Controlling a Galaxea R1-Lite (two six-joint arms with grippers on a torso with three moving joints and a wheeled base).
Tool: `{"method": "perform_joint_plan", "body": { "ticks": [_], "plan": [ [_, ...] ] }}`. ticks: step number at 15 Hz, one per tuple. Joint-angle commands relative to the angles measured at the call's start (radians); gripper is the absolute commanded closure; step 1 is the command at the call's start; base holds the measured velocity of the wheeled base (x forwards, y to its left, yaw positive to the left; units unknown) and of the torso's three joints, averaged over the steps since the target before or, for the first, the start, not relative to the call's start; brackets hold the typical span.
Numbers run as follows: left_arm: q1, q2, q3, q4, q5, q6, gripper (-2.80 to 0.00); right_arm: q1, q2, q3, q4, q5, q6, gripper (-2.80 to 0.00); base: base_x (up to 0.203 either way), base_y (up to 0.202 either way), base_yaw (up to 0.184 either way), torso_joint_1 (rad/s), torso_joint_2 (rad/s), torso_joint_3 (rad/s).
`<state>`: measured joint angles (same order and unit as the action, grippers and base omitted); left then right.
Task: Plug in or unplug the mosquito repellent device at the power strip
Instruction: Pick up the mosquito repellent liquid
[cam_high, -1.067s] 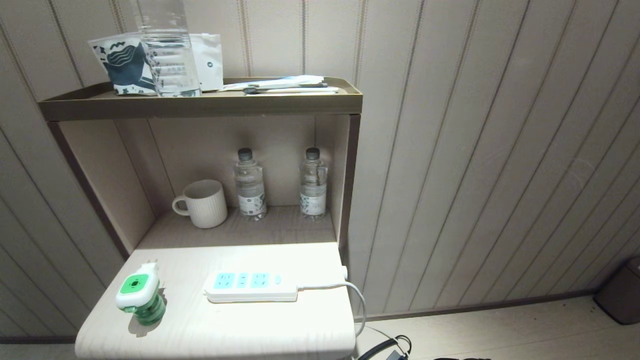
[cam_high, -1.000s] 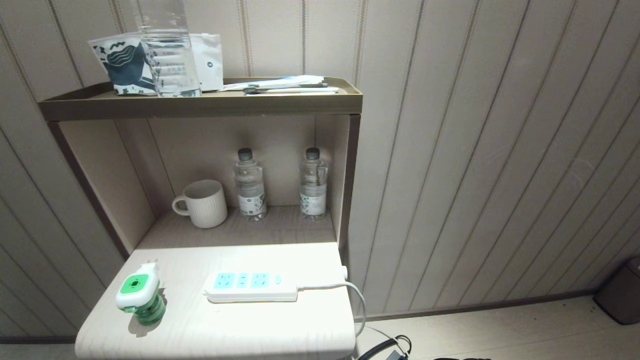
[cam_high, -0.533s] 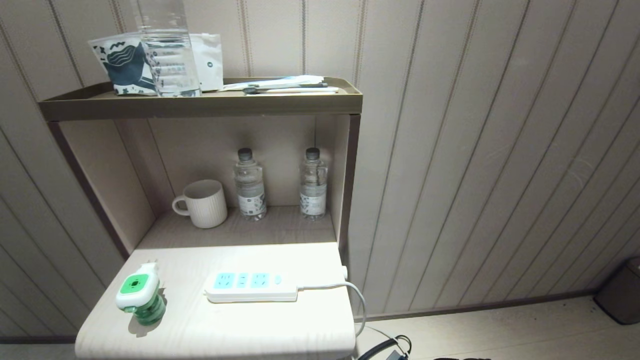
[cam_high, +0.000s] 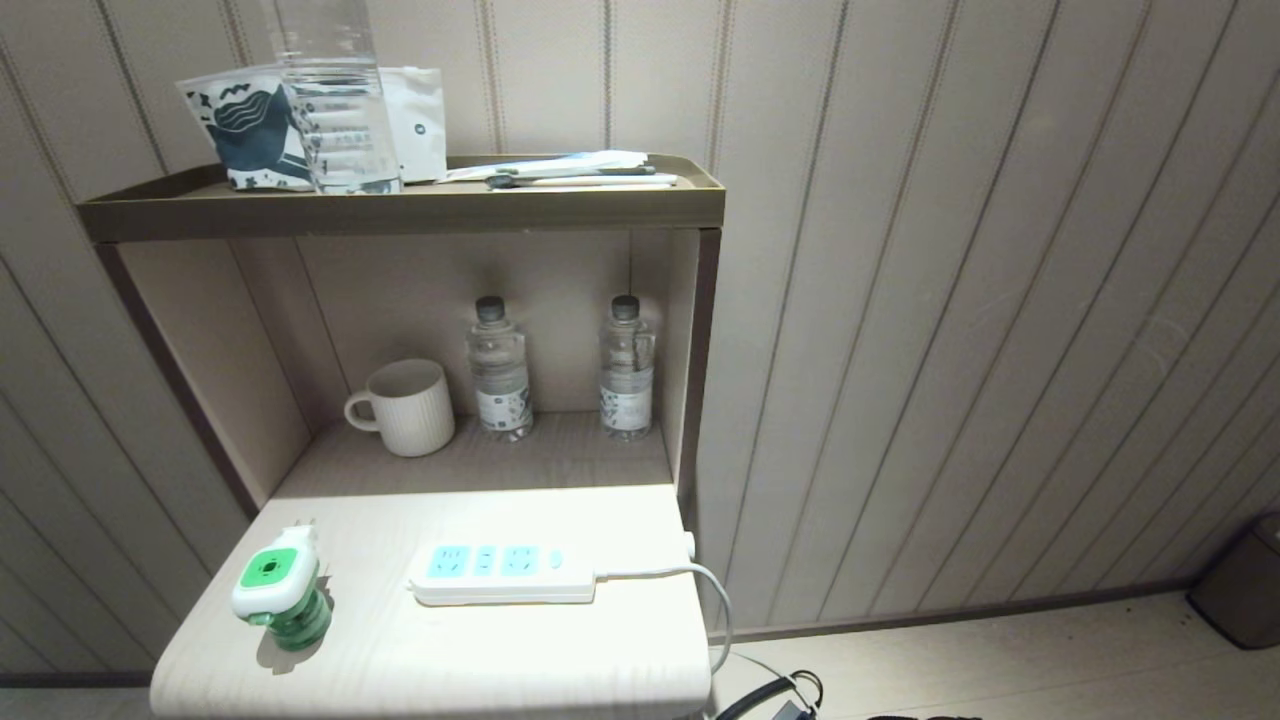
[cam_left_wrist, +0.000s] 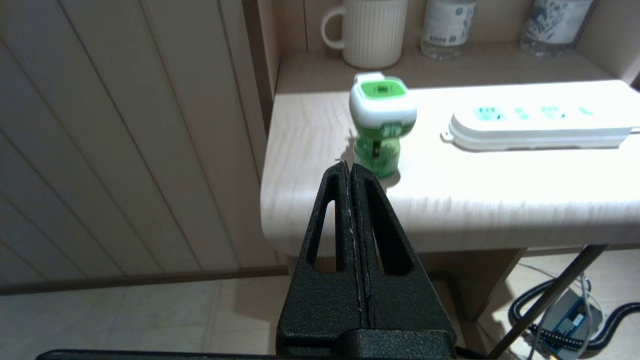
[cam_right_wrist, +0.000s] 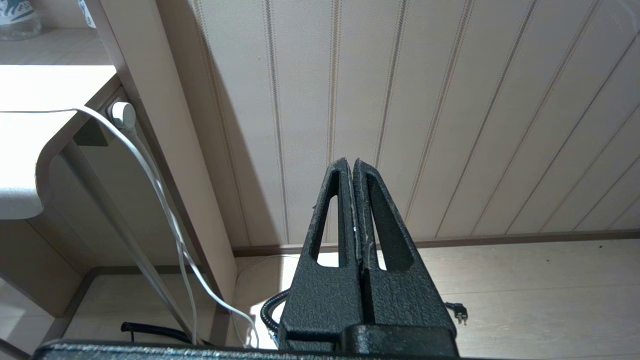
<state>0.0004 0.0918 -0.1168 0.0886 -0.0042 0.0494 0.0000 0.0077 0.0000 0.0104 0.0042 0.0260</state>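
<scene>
Black textured slotted hand (cam_left_wrist: 351, 167) fingers

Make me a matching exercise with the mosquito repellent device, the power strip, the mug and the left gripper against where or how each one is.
Things:
1. mosquito repellent device
2. power strip
3. mug
4. left gripper

States:
A. shut, empty, short of the table edge
B. lying flat, sockets empty
C. standing unplugged at the table's left
D. in the alcove beside two bottles

Pairs: 1-C, 2-B, 3-D, 4-A
</scene>
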Motion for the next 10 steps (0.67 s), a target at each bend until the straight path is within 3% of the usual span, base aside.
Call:
{"method": "perform_joint_plan", "body": {
  "ticks": [1,5,8,10],
  "plan": [
    [0.0,0.124,-0.056,-0.005,-0.001,0.0,0.0,0.0,0.002,0.0,0.0,0.0,0.0,0.0,0.0,0.0,0.0,0.0,0.0,0.0],
    [0.0,0.306,-0.207,-0.042,-0.004,0.008,0.0,0.0,0.002,0.0,0.0,0.0,0.0,0.0,0.0,0.0,0.0,0.0,0.0,0.0],
    [0.0,0.478,-0.251,-0.073,-0.037,-0.002,0.0,0.0,0.002,0.0,0.0,0.0,0.0,0.0,0.0,0.0,0.0,0.0,0.0,0.0],
    [-0.009,0.589,-0.183,-0.228,-0.061,-0.007,0.0,0.0,0.002,0.0,0.0,0.0,0.0,0.0,0.0,0.0,0.0,0.0,0.0,0.0]
  ]
}}
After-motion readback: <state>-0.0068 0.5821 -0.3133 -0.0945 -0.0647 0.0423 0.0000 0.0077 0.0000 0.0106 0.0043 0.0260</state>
